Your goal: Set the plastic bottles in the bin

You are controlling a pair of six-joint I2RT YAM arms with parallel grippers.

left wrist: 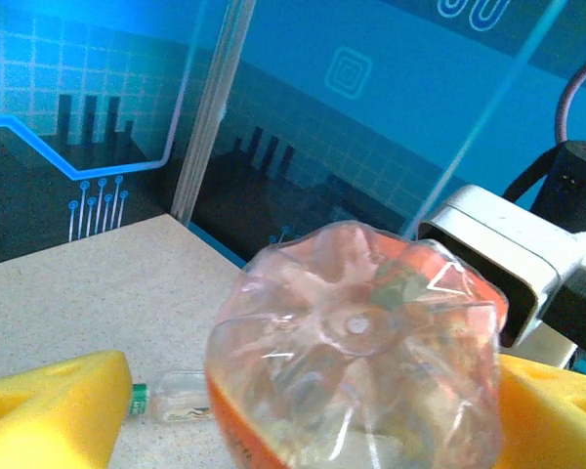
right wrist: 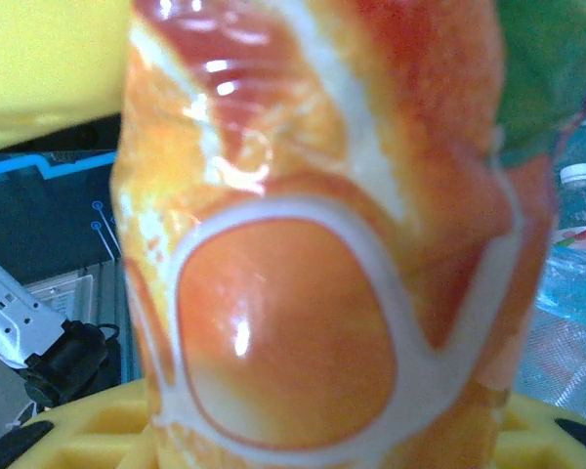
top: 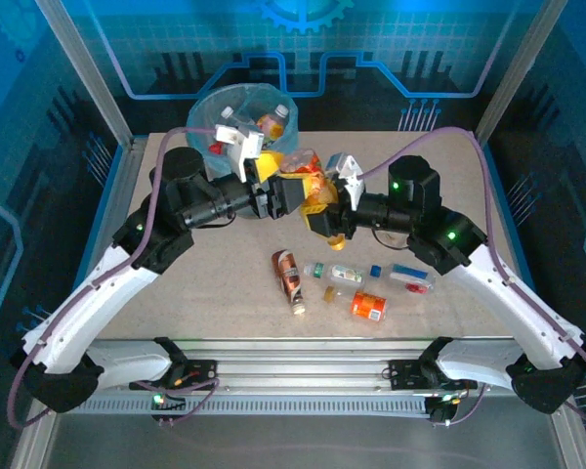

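Orange-labelled bottle (right wrist: 303,293), one, hung above mid-table, pinched by the right gripper (top: 322,205); the left gripper (left wrist: 303,401) stood wide around its base, one finger clear. One bin (top: 203,109) at the far edge held at least two bottles (top: 272,122). At least four loose bottles (top: 289,278) lay on the table (top: 225,293).

Speckled beige desk (top: 205,283), and the scatter lies on the near side of the left tool (top: 291,192) and right tool (top: 319,210). A brown-labelled bottle (top: 289,279) lies flat closest below them. Out toward the right tool's arm lie a small clear bottle (top: 338,274) and a blue-and-red bottle (top: 411,279), with an orange-labelled bottle (top: 368,306) nearest the bases. The bin (top: 199,113) sits at the far edge, beyond the left tool.
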